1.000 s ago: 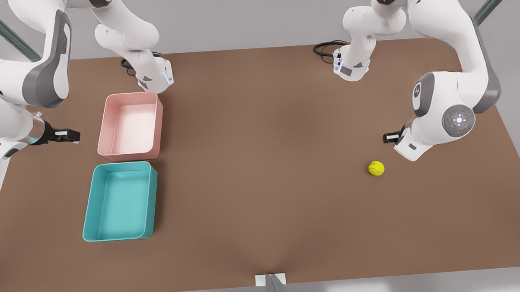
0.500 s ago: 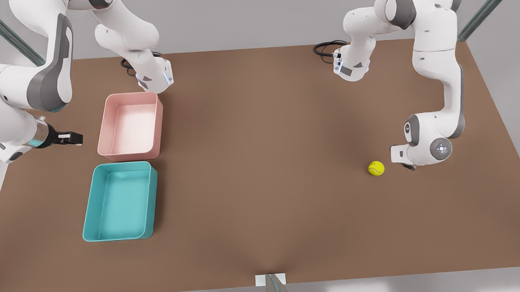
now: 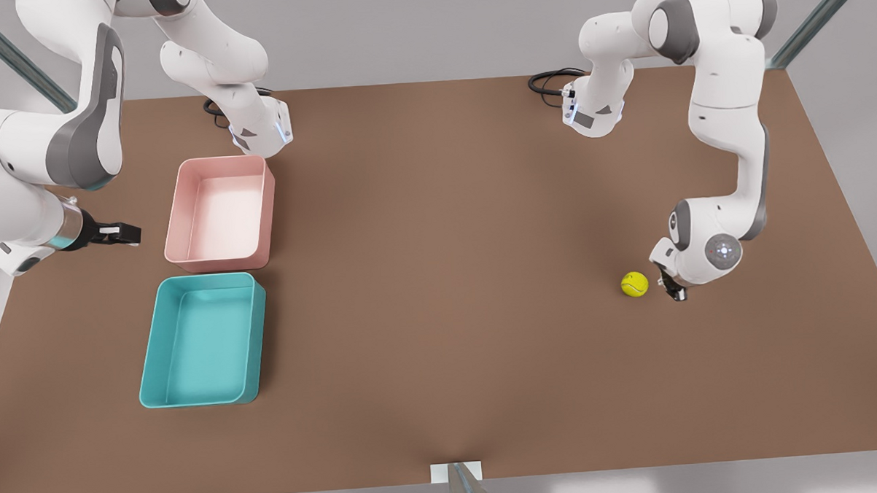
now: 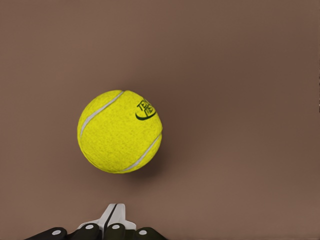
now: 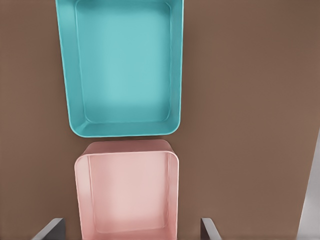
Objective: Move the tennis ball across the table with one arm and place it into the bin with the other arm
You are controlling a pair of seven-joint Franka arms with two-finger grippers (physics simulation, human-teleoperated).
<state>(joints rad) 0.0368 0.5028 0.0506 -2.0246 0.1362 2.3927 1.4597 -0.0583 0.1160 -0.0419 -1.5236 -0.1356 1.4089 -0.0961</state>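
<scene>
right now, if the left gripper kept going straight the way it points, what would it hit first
Most likely the tennis ball. The left gripper, fingers shut, sits just to the front view's right of the ball, low over the table, and its wrist view has the ball dead ahead. Its exact height against the ball is unclear.

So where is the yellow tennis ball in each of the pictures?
Front view: the tennis ball lies on the table toward the front view's right, just beside the left gripper.
Left wrist view: the tennis ball sits big and close, just ahead of the shut gripper fingers.
Right wrist view: not in it; the right gripper waits by the teal bin and pink bin.
Shared landmark: the brown table.
</scene>
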